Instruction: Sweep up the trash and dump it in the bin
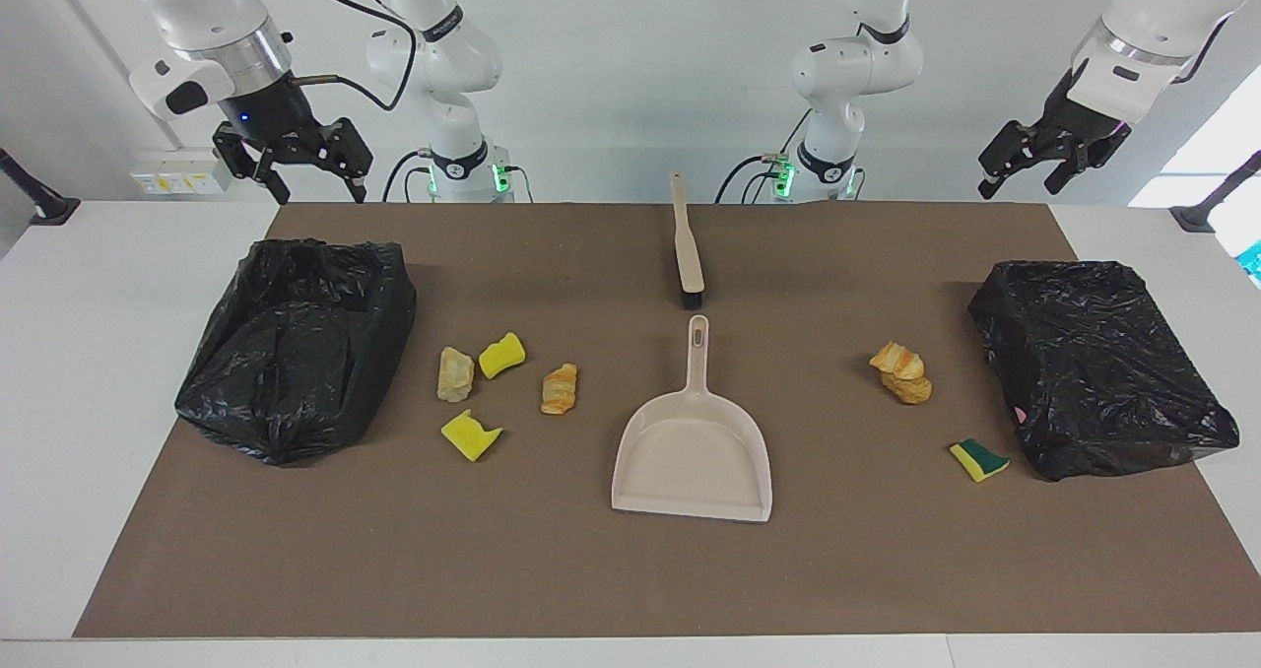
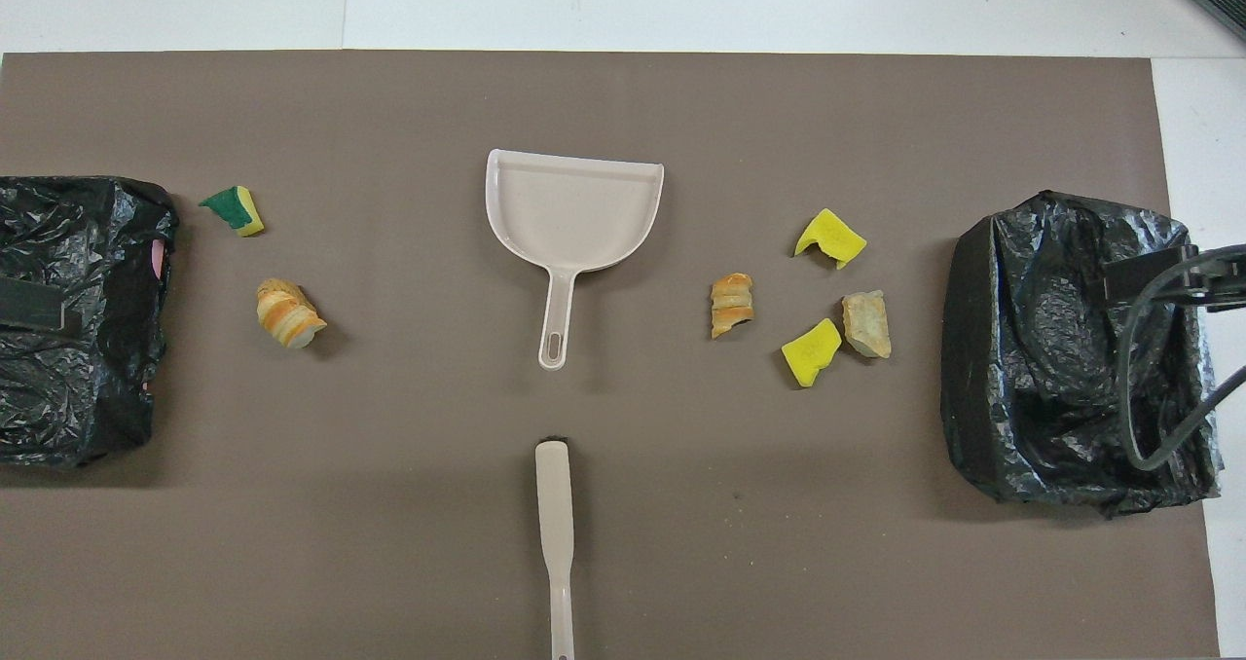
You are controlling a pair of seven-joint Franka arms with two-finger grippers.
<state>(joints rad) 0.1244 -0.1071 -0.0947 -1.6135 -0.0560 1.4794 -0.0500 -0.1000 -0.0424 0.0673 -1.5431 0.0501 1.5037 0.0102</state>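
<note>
The trash lies in two groups on the brown mat. Toward the right arm's end are two yellow sponge chunks (image 1: 501,355) (image 1: 470,435) and two pastry pieces (image 1: 455,373) (image 1: 559,389). Toward the left arm's end are a pastry piece (image 1: 901,372) (image 2: 288,313) and a green-backed sponge chunk (image 1: 978,459) (image 2: 235,209). The beige dustpan (image 1: 695,451) (image 2: 572,207) lies mid-mat with its handle toward the robots. The beige brush (image 1: 686,244) (image 2: 554,524) lies nearer to the robots. A black-bagged bin stands at each end (image 1: 296,348) (image 1: 1098,367). My right gripper (image 1: 320,193) and left gripper (image 1: 1020,187) wait raised, open and empty.
The brown mat (image 1: 630,579) covers most of the white table (image 1: 99,353). A cable (image 2: 1158,378) hangs over the bin at the right arm's end in the overhead view.
</note>
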